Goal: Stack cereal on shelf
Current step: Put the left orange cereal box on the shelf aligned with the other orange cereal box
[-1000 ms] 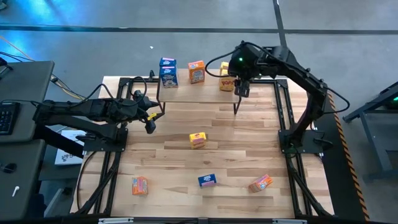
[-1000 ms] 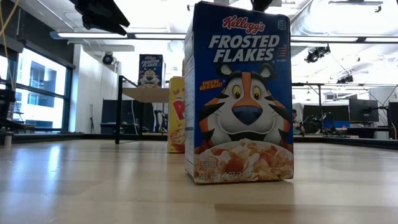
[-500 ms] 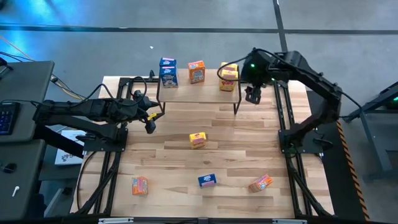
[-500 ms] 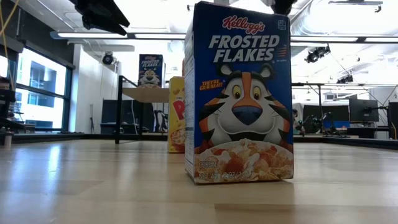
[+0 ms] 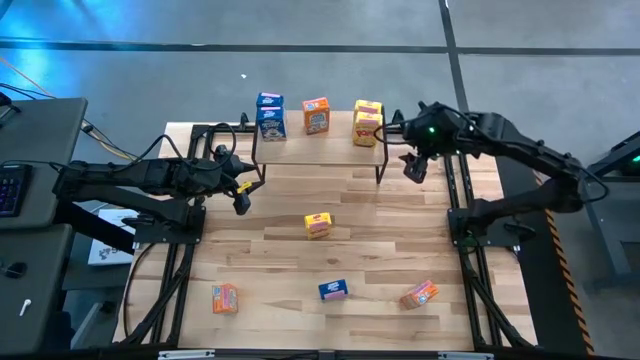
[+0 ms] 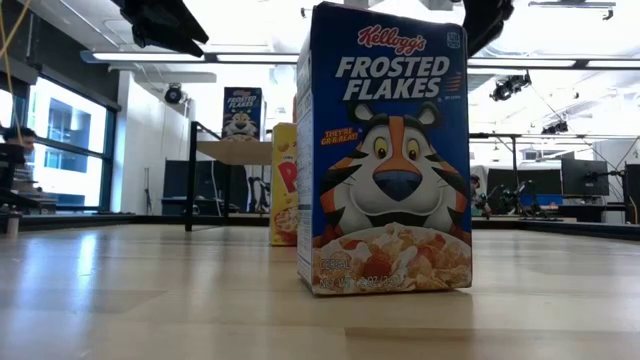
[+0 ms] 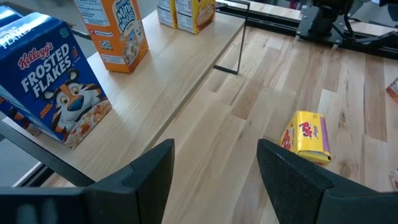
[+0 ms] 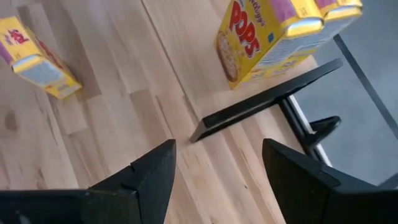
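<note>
My right gripper: fingers parted, empty, just off the shelf's end | two Corn Pops boxes upright beside me on that end, long axes vertical | my left gripper: parted, empty, at the other end | low and left wrist views show upright Frosted Flakes box front.

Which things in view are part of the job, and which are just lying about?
Job:
- shelf
- cereal boxes on the shelf
- cereal boxes on the table: yellow, blue, two orange

Lying about:
- keyboard
- papers
</note>
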